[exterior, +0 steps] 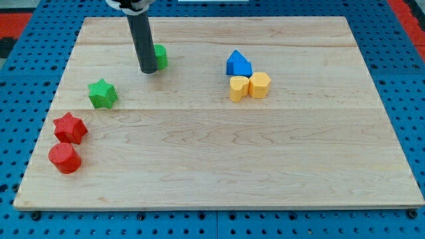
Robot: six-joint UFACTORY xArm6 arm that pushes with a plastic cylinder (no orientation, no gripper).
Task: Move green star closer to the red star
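Pale planked wooden board carries a ribbed green plastic star just above-right of a red plastic star, apart. I have no claw; my tip rests against a partly hidden green block, well right of the green star.

green block: near the table's top edge, partly hidden by the rod; shape cylindrical
rod: upper part cut off

My tip stands at the view's top left, touching a block. One star lies lower left, another star below it, then a cylinder. Four blocks cluster right.
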